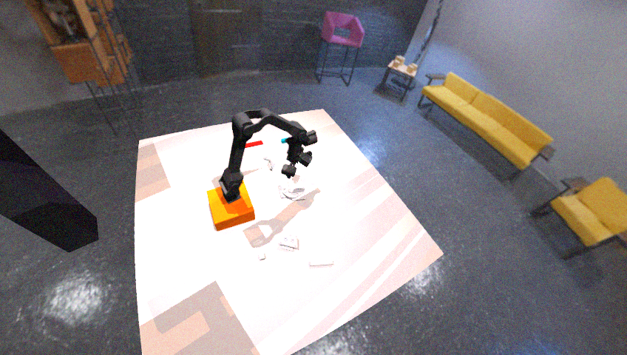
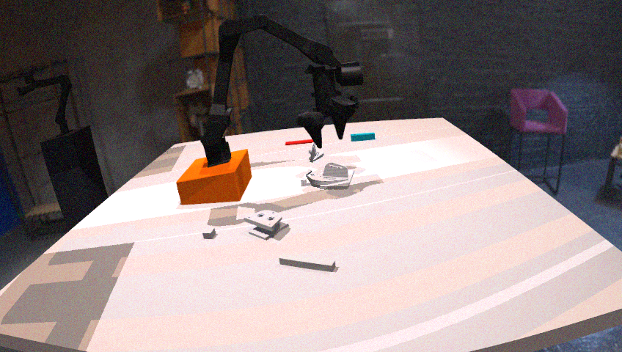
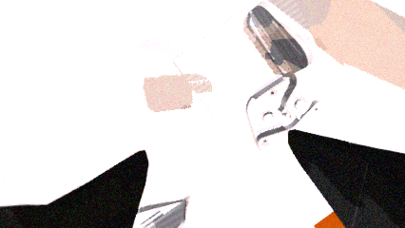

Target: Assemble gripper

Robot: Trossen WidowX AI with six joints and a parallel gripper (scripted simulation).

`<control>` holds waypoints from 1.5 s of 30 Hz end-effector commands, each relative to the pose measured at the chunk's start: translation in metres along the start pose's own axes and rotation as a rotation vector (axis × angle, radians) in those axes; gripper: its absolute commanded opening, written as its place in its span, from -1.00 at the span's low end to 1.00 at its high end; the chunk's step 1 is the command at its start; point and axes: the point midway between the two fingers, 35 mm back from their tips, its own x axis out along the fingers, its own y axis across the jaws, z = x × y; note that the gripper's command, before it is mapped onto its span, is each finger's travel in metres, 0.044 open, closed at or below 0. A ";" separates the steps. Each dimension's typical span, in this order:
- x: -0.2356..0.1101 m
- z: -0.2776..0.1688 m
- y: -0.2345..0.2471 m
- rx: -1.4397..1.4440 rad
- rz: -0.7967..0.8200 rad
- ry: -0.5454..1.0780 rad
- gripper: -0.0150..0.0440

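Observation:
My gripper (image 1: 297,170) (image 2: 330,143) (image 3: 217,146) is open and empty, above and a little behind the pale gripper base (image 1: 291,192) (image 2: 345,184) (image 3: 273,130). A rounded upright grey part (image 2: 335,169) (image 3: 279,40), seemingly a jaw, is at that base. Whether it sits on a pin, and whether teeth mesh, I cannot tell. Another pale jaw (image 1: 269,163) (image 2: 315,153) (image 3: 166,216) lies apart, farther back; only its end shows at the bottom left of the wrist view. The pale housing plate (image 1: 288,239) (image 2: 265,217) with two holes rests raised on a low support in front.
The orange arm base (image 1: 231,211) (image 2: 213,182) (image 3: 332,221) is on the left. A small block (image 1: 262,257) (image 2: 209,234) and a long bar (image 1: 321,263) (image 2: 306,264) lie in front. A red bar (image 1: 253,143) (image 2: 298,141) and teal block (image 1: 283,140) (image 2: 362,136) lie behind.

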 end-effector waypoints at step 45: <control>0.025 -0.134 0.086 1.055 -0.001 0.017 1.00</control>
